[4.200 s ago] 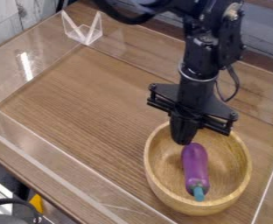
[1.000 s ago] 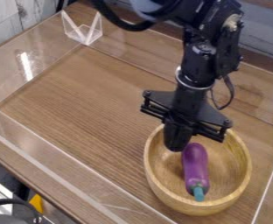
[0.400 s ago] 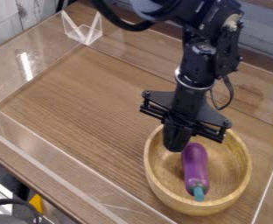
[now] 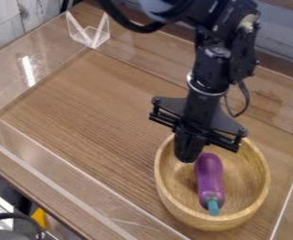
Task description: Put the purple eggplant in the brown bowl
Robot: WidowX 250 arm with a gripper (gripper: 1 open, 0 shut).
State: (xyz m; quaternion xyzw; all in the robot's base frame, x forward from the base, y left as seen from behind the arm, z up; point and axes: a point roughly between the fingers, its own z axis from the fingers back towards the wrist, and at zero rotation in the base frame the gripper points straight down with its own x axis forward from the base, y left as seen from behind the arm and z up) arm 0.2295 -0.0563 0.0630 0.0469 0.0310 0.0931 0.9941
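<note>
Glossy purple toy eggplant (image 4: 208, 178) lying inside the round light-brown wooden bowl (image 4: 169, 186), with the black tool (image 4: 191, 150) poised over the bowl's rear part.

The eggplant rests on the bowl's floor, lengthwise toward the camera, its blue-teal stem tip at the near end. The tool points straight down from the black robot arm (image 4: 224, 52), its fingers pressed together and pinching nothing; its tip sits just behind the eggplant's far end, and whether they touch cannot be told. The bowl stands on the wood-grain tabletop (image 4: 93, 103) near the front right corner, inside a clear plastic border wall (image 4: 37, 159). A small clear plastic stand (image 4: 89, 32) sits at the far left edge.
</note>
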